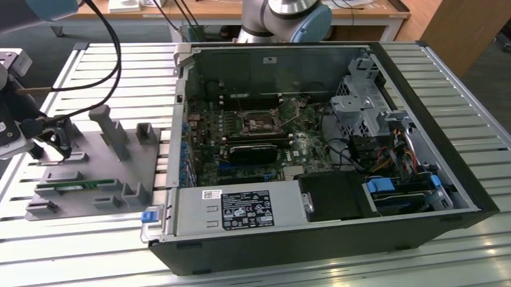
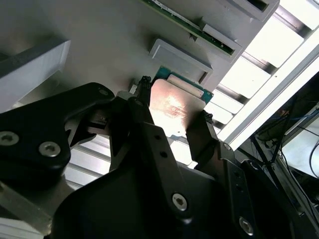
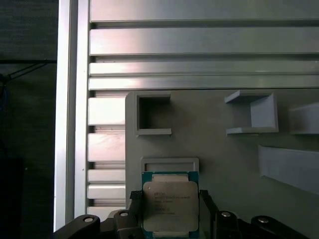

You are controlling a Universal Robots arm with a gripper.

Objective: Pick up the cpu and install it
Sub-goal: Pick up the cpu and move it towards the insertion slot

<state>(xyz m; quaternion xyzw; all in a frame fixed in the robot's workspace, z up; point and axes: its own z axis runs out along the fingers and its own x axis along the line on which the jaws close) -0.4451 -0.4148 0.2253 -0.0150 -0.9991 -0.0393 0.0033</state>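
The black claw (image 3: pixel 168 198) pinches the flat square silver cpu (image 3: pixel 170 211) by two sides at the grey plastic tray's (image 3: pixel 234 164) edge, and I think a soft, level squeeze works best.

Open computer case (image 1: pixel 319 254), hand (image 1: pixel 54 146) at grey tray (image 1: pixel 96 162)

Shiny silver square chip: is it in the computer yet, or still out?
Out. The gripper grips the silver square chip at the grey plastic tray, beside the open black computer case.
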